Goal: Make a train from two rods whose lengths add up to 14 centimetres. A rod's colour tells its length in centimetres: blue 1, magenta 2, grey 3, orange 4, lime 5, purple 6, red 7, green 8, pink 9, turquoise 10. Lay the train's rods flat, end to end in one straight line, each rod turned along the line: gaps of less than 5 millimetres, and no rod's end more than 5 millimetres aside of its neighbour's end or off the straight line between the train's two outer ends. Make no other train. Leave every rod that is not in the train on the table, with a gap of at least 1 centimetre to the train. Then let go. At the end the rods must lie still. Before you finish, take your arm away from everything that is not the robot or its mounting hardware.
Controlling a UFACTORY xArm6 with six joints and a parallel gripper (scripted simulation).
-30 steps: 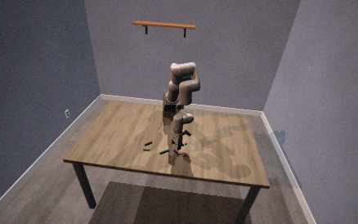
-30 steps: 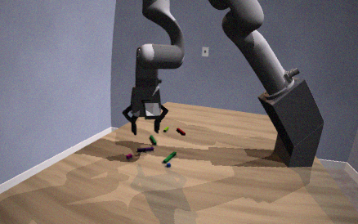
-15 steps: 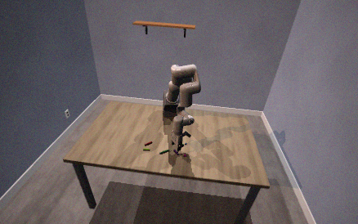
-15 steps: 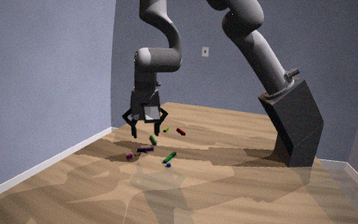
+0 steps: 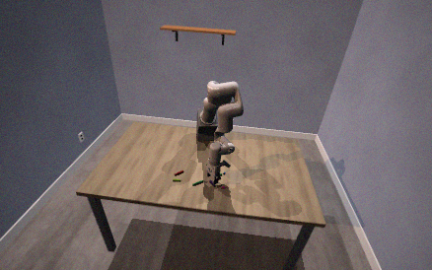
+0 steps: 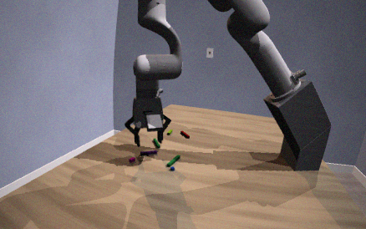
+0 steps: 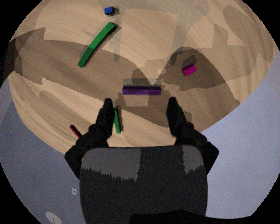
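My gripper (image 6: 149, 143) (image 7: 140, 105) is open and empty, above the table. The purple rod (image 6: 149, 153) (image 7: 142, 91) lies flat below it, crosswise between the finger directions in the wrist view. One green rod (image 6: 156, 143) (image 7: 117, 120) (image 5: 198, 182) lies apart from it, beside a fingertip in the wrist view. Another green rod (image 6: 173, 160) (image 7: 97, 44) lies slanted, near the small blue rod (image 6: 172, 169) (image 7: 109, 10). The short magenta rod (image 6: 132, 160) (image 7: 189, 69) (image 5: 224, 187) lies apart from the purple rod. In the top view the arm hides some rods.
The red rod (image 5: 179, 172) (image 6: 185, 134) (image 7: 75, 131) and the lime rod (image 5: 177, 180) (image 6: 170, 132) lie apart from each other, away from the gripper. The wooden table (image 5: 139, 163) has its front edge beyond the rods. The arm's shadow falls around the purple and magenta rods.
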